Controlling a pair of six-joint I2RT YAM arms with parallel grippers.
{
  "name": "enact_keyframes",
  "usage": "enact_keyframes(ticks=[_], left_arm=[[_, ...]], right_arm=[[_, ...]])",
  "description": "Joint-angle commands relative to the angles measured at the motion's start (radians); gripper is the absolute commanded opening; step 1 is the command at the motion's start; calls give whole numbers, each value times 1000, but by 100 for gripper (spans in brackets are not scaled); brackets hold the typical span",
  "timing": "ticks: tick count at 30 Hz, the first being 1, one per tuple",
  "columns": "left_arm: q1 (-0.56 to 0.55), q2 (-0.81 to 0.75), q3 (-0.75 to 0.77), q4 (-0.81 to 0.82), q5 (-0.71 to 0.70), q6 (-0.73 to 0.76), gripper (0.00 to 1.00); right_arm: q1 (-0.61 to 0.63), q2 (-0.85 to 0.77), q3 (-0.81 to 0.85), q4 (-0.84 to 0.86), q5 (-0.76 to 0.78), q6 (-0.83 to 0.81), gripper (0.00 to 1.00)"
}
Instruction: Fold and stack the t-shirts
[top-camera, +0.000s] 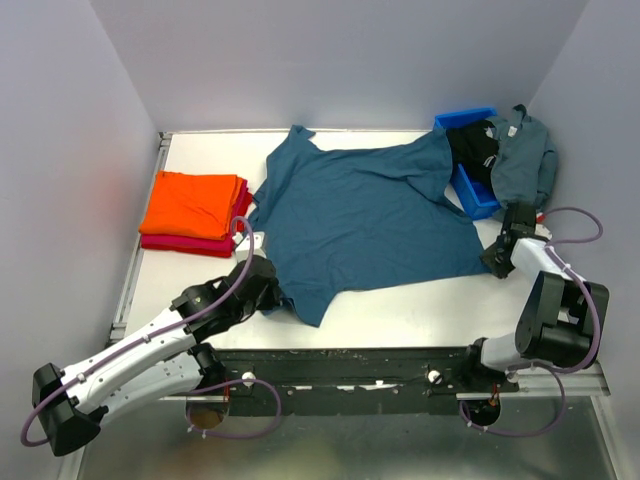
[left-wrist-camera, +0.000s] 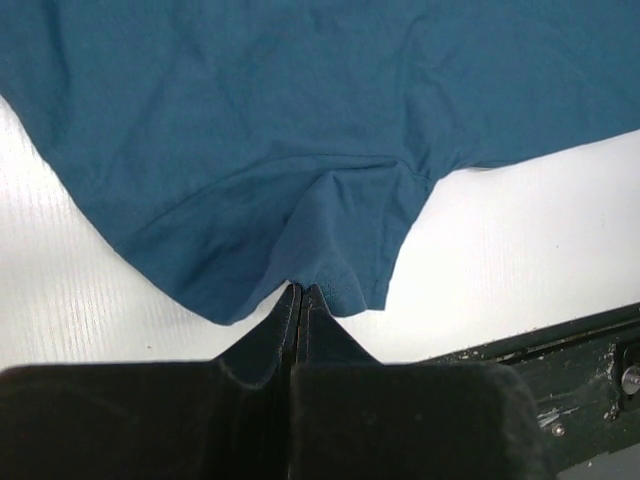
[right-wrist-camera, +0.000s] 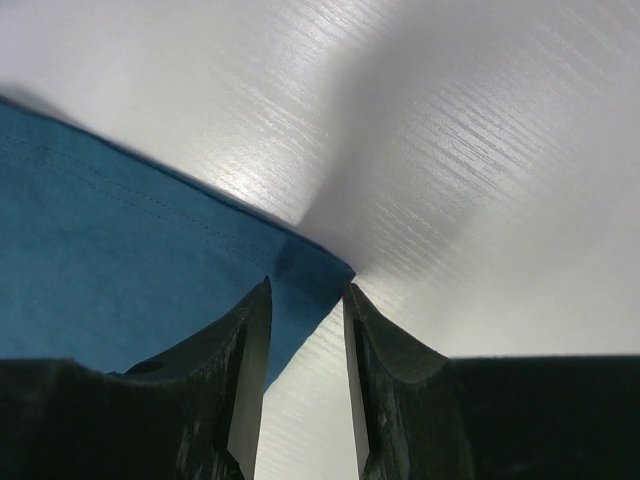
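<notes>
Our left tool (left-wrist-camera: 300, 290) is clamped shut on the near edge of the teal shirt (left-wrist-camera: 300, 130). Our right tool (right-wrist-camera: 307, 292) stands half open, a corner of that shirt lying between its jaws on the surface (right-wrist-camera: 480, 150). We see the orange shirt (top-camera: 190, 200) folded atop the red shirt (top-camera: 185, 243), beyond the left tool.

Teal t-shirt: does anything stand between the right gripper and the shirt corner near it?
Nothing visible does. The right gripper is open, and the corner of the teal t-shirt lies between its jaws, flat on the white table.
</notes>
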Motion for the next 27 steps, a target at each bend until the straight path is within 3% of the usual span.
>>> enact_keyframes(ticks=[1, 9, 11, 13, 14, 27], left_arm=[[11, -18, -8, 38, -9, 36, 0], [14, -32, 6, 21, -23, 35, 0], [15, -37, 17, 4, -37, 35, 0], [17, -44, 30, -17, -52, 35, 0], [18, -49, 40, -26, -60, 36, 0], [22, -95, 176, -282, -184, -48, 0]], right_arm=[[-9, 54, 15, 27, -4, 27, 41], [-15, 90, 51, 1, 18, 48, 34], [-21, 107, 62, -14, 13, 51, 23], [-30, 110, 54, -16, 1, 57, 2], [-30, 99, 45, -16, 2, 60, 1], [-30, -246, -139, -109, -84, 42, 1]])
